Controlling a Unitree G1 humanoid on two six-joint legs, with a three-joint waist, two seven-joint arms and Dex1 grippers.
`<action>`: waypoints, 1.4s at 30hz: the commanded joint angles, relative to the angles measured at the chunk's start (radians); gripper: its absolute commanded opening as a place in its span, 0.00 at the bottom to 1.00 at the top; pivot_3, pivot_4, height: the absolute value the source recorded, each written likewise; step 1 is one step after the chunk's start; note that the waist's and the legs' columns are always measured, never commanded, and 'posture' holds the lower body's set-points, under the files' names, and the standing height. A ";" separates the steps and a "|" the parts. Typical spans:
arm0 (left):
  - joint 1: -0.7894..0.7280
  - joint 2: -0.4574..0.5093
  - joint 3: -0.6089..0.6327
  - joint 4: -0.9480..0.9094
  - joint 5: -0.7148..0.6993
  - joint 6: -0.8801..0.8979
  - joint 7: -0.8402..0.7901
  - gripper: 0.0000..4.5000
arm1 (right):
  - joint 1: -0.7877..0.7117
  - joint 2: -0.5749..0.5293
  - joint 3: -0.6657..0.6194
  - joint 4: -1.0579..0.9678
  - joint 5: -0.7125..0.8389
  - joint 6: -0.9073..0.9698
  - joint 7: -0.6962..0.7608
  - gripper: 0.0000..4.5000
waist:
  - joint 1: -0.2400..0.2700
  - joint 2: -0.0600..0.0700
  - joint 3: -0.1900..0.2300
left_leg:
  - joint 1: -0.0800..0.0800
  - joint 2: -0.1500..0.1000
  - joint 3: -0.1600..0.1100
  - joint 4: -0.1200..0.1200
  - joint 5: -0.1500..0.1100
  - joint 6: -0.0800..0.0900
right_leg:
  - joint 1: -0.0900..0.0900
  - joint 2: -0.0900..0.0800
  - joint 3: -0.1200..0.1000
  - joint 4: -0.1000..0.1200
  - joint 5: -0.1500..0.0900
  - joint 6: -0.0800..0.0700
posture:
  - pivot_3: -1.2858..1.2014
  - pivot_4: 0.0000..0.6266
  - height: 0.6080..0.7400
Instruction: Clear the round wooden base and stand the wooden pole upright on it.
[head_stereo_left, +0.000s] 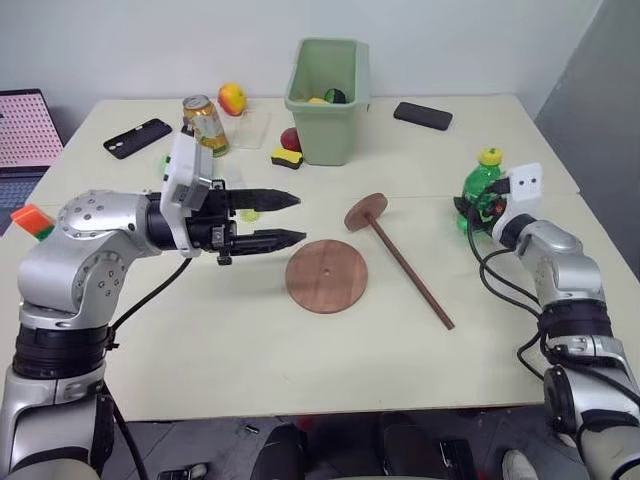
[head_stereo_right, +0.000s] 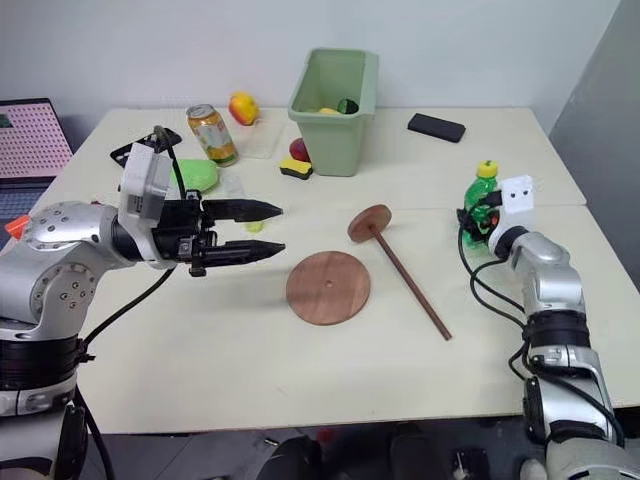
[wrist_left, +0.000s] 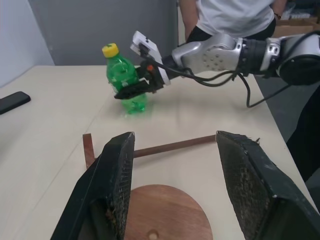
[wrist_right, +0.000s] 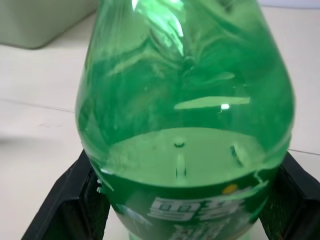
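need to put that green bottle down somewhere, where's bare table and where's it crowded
Bare: the near table strip in front of the round wooden base and wooden pole, and the right edge beside the green bottle, gripped by the right gripper. Crowded: far side around the green bin, can and phones.

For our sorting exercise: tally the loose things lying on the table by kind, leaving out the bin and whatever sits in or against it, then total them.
Phones: 2
Drink can: 1
Green bottle: 1
Fruit: 1
Round wooden base: 1
Wooden pole: 1
Total: more than 7, with the small things around the left arm
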 joint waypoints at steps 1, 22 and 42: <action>0.003 0.017 0.021 -0.028 -0.002 -0.012 -0.007 0.60 | -0.020 -0.016 -0.062 0.112 -0.012 -0.074 -0.076 0.74 | 0.005 0.000 0.000 | 0.000 0.000 0.000 0.000 0.000 0.000 | 0.001 -0.001 0.000 0.000 0.000 0.000 | 0.52 0.24 1.00; -0.010 0.047 0.022 -0.014 0.001 -0.008 -0.025 0.60 | 0.125 0.043 -0.110 -0.038 0.054 -0.082 -0.063 0.99 | 0.007 -0.001 -0.001 | 0.003 0.000 -0.001 -0.001 0.000 0.000 | 0.004 0.000 -0.001 -0.002 0.000 0.000 | 0.52 0.24 1.00; 0.008 0.118 0.034 0.022 0.032 -0.033 -0.101 0.60 | 0.488 -0.220 -0.143 -0.763 0.231 0.428 0.151 0.99 | 0.012 -0.001 0.000 | 0.003 0.000 -0.001 -0.001 -0.002 0.004 | 0.004 0.000 -0.001 -0.002 0.000 0.000 | 0.52 0.24 1.00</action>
